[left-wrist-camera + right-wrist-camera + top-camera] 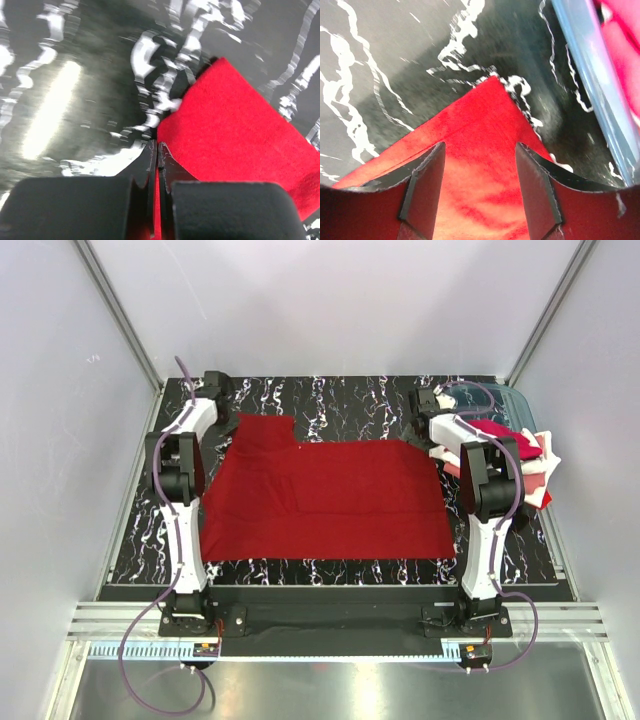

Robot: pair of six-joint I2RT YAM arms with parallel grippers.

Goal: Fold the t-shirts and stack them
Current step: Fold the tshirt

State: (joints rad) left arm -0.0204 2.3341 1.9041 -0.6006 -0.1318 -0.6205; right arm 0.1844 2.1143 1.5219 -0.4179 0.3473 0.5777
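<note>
A large deep red t-shirt (330, 500) lies spread flat on the black marbled table (350, 400). At its far left corner my left gripper (232, 408) is down at the cloth. In the left wrist view that gripper (157, 146) is shut on the red t-shirt (235, 120), with a strip of red cloth pinched between the jaws. My right gripper (424, 426) hovers at the shirt's far right corner. There the right gripper (480, 152) is open, its jaws straddling the red corner (490, 100) without closing on it. More t-shirts (520, 452), red, pink and white, are piled at the right.
A teal translucent bin (512, 398) stands at the far right of the table, under the pile. Its rim (590, 80) runs close beside the right gripper, with pink cloth (622, 45) behind it. Grey walls enclose the table on three sides.
</note>
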